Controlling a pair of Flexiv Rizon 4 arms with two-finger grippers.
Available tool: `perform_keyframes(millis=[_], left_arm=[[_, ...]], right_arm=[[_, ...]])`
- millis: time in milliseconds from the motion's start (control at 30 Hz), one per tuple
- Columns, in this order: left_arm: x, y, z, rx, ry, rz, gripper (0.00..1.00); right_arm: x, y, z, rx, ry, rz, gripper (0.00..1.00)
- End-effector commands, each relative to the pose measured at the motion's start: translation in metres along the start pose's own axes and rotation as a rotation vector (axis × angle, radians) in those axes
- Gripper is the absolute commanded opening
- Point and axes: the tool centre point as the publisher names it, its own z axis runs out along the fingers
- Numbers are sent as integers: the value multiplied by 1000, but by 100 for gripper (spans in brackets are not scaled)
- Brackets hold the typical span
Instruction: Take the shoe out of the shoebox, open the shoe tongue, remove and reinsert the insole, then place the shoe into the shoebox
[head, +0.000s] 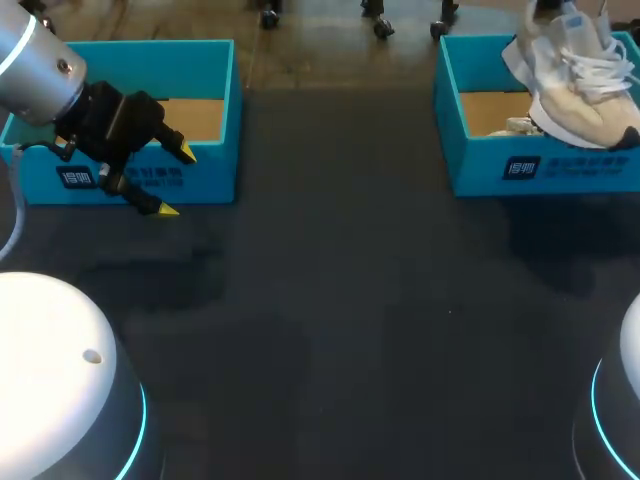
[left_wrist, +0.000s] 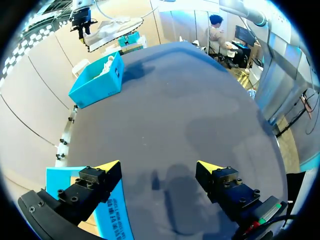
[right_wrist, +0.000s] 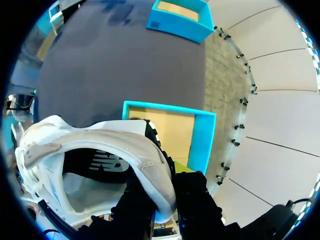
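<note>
**Shoe up over right box, in right claw**

Shoe (head: 570, 75) sits above the right box (head: 540, 165) at the worktop's (head: 350, 300) far right corner, all of it clear of the rim. Right claw (right_wrist: 160, 200) is clamped on the collar edge, with the open mouth of the shoe (right_wrist: 100, 145) turned toward the wrist camera and the box floor below. From the left wrist the shoe looks clear of the box and roughly level. In the head view its long axis slants, with the lower end toward the box's right wall. Which end is the toe, I cannot tell for sure.

Left claw (head: 177, 181) is spread wide and holding nothing, at the front wall of the left box (head: 150, 45), well apart from the shoe.

Judgement: right arm carries. Bare worktop lies toward the middle, between the boxes, so the shoe likely comes inward where the left claw can reach the tongue.
</note>
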Motion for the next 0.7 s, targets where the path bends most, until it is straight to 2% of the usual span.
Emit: perform_keyframes(millis=[33, 333, 700], left_arm=[[0, 0, 0, -4, 2, 0, 100], [0, 0, 0, -4, 2, 0, 100], [0, 0, 0, -4, 2, 0, 100]], right_arm=[[-1, -15, 11, 12, 17, 43, 0], [-21, -49, 31, 31, 13, 33, 0], [-58, -103, 62, 120, 57, 93, 0]])
